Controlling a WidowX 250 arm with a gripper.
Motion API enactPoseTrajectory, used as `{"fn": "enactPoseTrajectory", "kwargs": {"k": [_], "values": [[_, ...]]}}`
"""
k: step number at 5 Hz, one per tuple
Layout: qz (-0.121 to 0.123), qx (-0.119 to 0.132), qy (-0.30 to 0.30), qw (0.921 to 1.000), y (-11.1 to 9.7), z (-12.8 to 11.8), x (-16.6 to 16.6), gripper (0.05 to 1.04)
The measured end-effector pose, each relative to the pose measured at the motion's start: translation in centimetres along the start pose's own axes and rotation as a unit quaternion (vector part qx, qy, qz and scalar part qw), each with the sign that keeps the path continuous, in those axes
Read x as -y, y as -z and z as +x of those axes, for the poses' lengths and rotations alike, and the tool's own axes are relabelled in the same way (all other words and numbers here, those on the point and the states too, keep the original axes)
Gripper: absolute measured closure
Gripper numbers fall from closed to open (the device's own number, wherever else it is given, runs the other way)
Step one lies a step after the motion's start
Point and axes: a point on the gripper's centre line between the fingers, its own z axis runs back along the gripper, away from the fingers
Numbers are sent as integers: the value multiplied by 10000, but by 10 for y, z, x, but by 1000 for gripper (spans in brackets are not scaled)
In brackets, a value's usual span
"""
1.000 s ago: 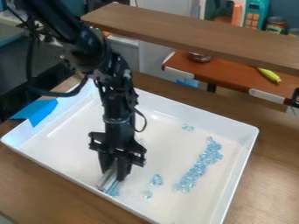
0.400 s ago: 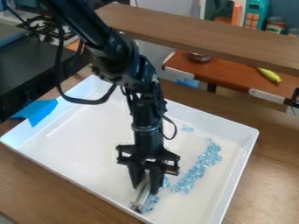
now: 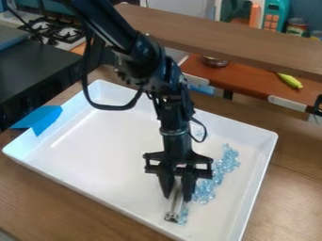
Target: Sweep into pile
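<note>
Silvery bar (image 3: 174, 206) | points toward near rim (image 3: 125, 214) | claw (image 3: 178, 196) gripping it | beads (image 3: 227, 163) (slanting streak)

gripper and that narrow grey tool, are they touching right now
Touching. The camera view shows the narrow grey tool held between the two fingers of the gripper, its lower end sticking out past them.

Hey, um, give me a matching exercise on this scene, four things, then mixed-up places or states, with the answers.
1. Tray
2. Crystal-like pieces
3. Tape
4. Gripper

A. Bright blue, over a rim at picture left
B. Holding a narrow tool
C. White, on a wooden surface
D. Pale blue, mostly strung along picture right

Pairs: 1-C; 2-D; 3-A; 4-B
</note>
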Motion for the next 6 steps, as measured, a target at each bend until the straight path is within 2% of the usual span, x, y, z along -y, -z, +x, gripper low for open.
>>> {"fn": "enactPoseTrajectory", "kwargs": {"k": [1, 2, 3, 4, 5, 6], "values": [[-146, 69, -105, 9998, -1, 4, 5, 703], [-390, -97, -41, 9992, -2, -2, 16, 702], [-730, 20, -76, 9973, -45, 4, 10, 702], [-916, 254, -236, 9952, -89, 20, -17, 702], [-634, 510, -134, 9966, -123, 39, -44, 703], [-195, 537, -61, 9983, -135, 54, -75, 703]]}}
